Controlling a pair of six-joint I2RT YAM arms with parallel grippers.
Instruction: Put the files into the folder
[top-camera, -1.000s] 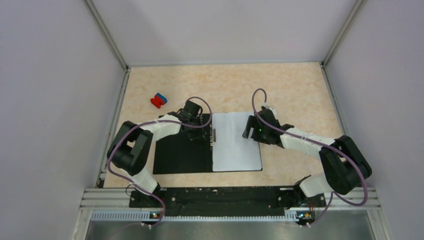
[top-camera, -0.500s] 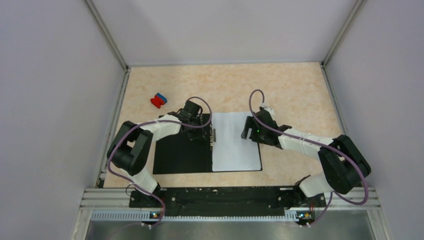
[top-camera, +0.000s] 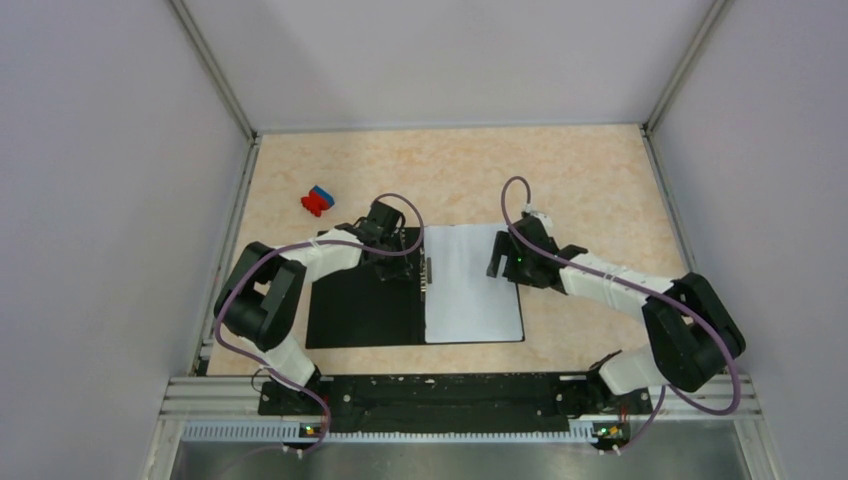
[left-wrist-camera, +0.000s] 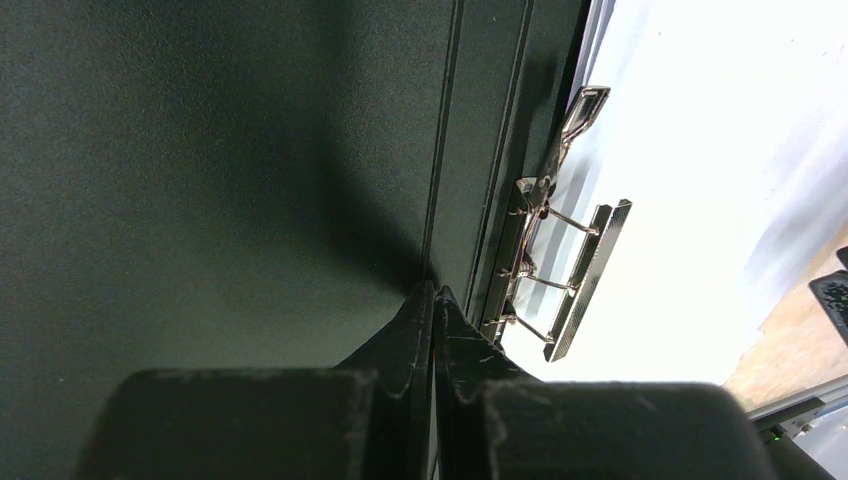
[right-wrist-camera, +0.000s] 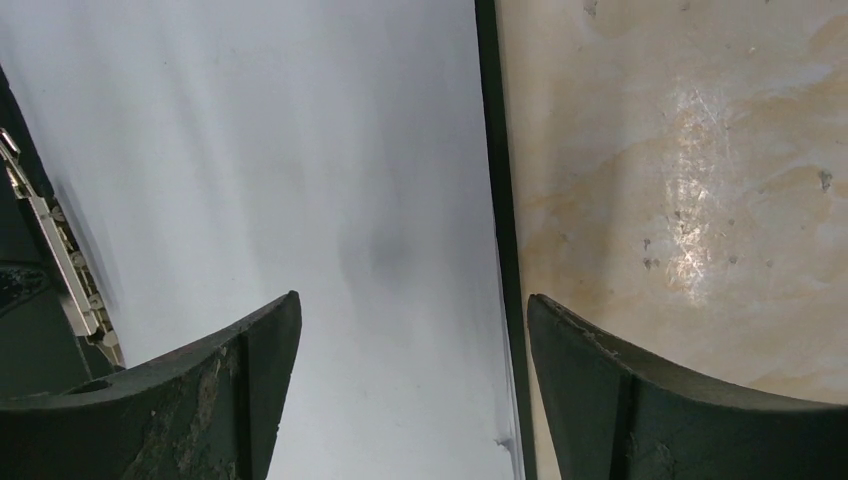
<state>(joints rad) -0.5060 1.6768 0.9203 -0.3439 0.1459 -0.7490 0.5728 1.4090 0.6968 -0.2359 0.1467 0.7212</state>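
The folder (top-camera: 362, 305) lies open on the table, black inside up, with its metal spine clip (left-wrist-camera: 565, 270) in the middle. White paper sheets (top-camera: 470, 290) lie on its right half; I cannot tell how many. My left gripper (left-wrist-camera: 433, 290) is shut and empty, its tips on the black left half next to the clip. My right gripper (right-wrist-camera: 412, 305) is open and empty above the right edge of the sheets (right-wrist-camera: 300, 170), one finger over paper, one over the table. In the top view the grippers sit near the folder's far edge, left (top-camera: 392, 252) and right (top-camera: 497, 252).
A small red-and-blue block (top-camera: 317, 201) lies on the beige table (top-camera: 580, 180) at the far left. Grey walls close in the table on three sides. The arm bases stand on a black rail at the near edge.
The right gripper shifted slightly along the far right edge of the sheets. The left arm, folder and paper stay as they were.
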